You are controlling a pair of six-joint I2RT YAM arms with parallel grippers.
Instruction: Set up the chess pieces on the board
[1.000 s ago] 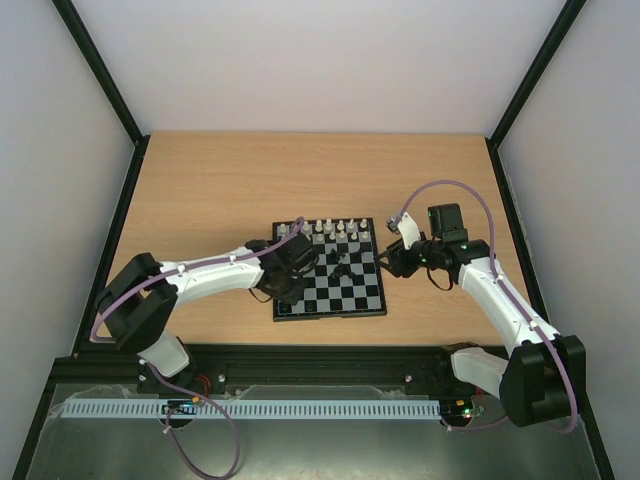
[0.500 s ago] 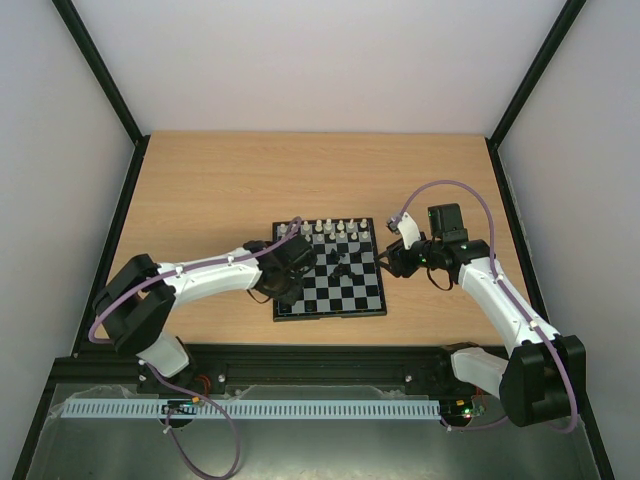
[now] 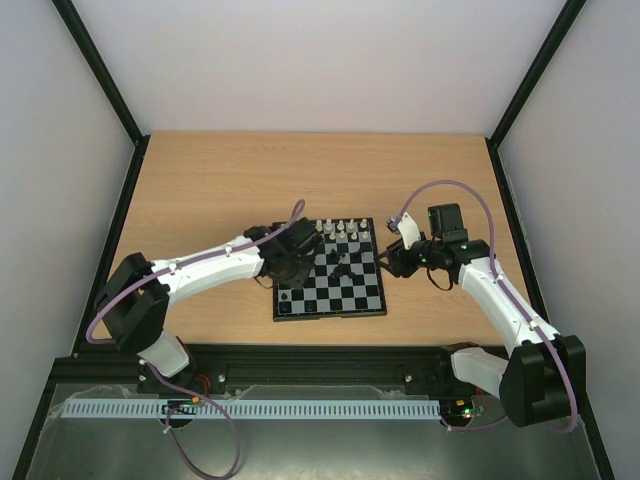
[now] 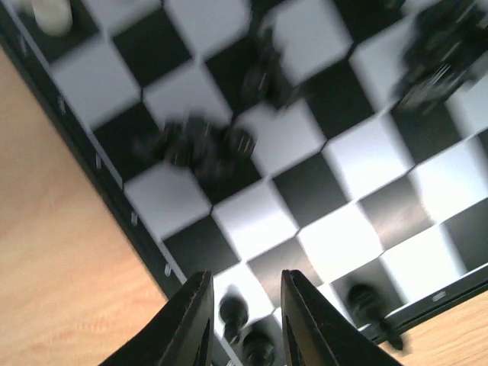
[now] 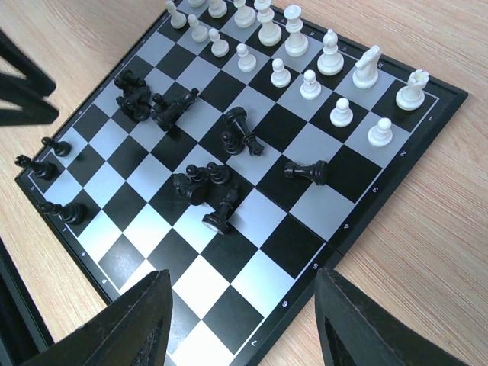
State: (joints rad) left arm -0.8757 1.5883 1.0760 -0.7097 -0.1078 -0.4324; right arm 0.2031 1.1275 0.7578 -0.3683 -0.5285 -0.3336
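Wood counter (image 3: pixel 220 190), pale walls on 3 sides, black rail along the near edge. Both arm bases sit on that rail, L and R.

Board (image 3: pixel 355 295) lies mid-counter, close to the rail w/ only a thin strip of wood btwn. Wide bare wood runs L and R of it and beyond it to the far wall.

L gripper (image 3: pixel 290 263) hangs over the board's L edge, its arm reaching in from the near-L corner. Its wrist view is blurred. Its fingers (image 4: pixel 194 320) stand a narrow gap apart w/ nothing gripped, and the board's dark rim and bare wood lie just outside them.

R gripper (image 3: pixel 391 262) is off the board, just beside its R edge, over wood. Its wrist view shows the jaws spread wide and empty, w/ the board's R corner below them.

Black pieces (image 5: pixel 206 187): most lie toppled in loose clumps mid-board, several touching. A few stand upright at the near-L corner by the rim. The near-R squares are bare.

White pieces (image 5: pixel 329 55) stand upright in 2 rows along the far edge, apart from the black clumps. The back row runs corner to corner, right at the rim.
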